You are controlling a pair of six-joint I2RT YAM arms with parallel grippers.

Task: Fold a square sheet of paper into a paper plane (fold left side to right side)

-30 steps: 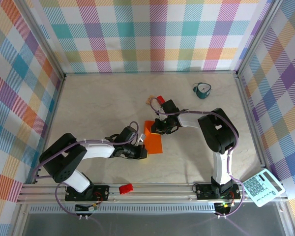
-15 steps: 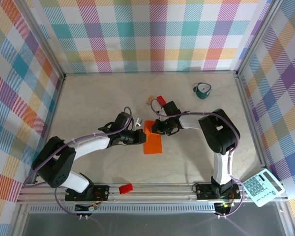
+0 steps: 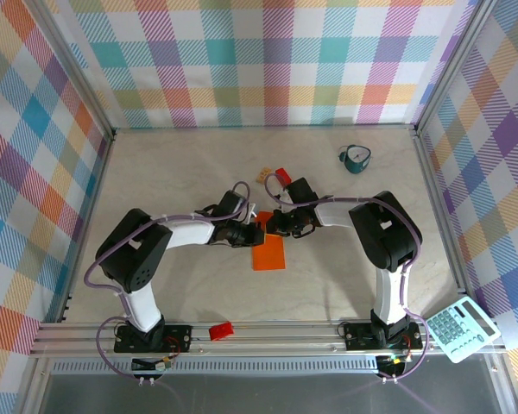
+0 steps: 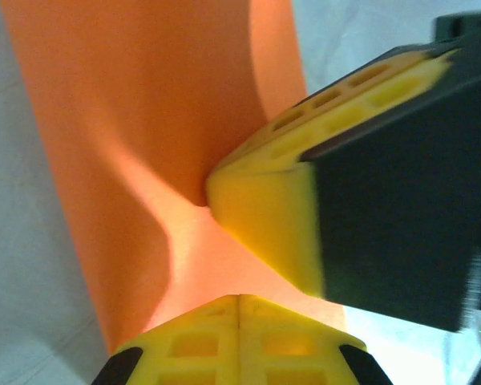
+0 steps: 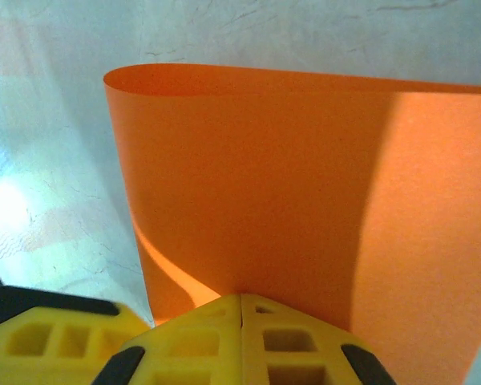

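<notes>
1. The square sheet of paper (image 3: pixel 268 252) lay near the middle of the tabletop (image 3: pixel 173 172), doubled over into a narrower orange shape.
2. The left end effector (image 3: pixel 253 233) was closed with nothing between its fingers, and its tip sat at the far left part of the paper.
3. From the left wrist, that end effector (image 4: pixel 239 298) showed its yellow fingertips flush together over the orange paper (image 4: pixel 136 120).
4. The right end effector (image 3: pixel 274 223) was also closed and empty, meeting the paper from the other side, just beside the left one.
5. From the right wrist, its pads (image 5: pixel 240 298) were shut against each other on the far half of the paper (image 5: pixel 289 184). The left edge of the sheet curved up in a soft, rounded bend rather than a flat crease.
6. In the left wrist view, one yellow finger (image 4: pixel 264 208) of the right end effector pressed down onto the paper just beyond the left fingertips.
7. A small red block (image 3: pixel 282 175) and a tan block (image 3: pixel 263 176) sat side by side beyond the paper, apart from it.
8. A calculator (image 3: pixel 457 329) lay at the near right corner, well apart from the paper.
</notes>
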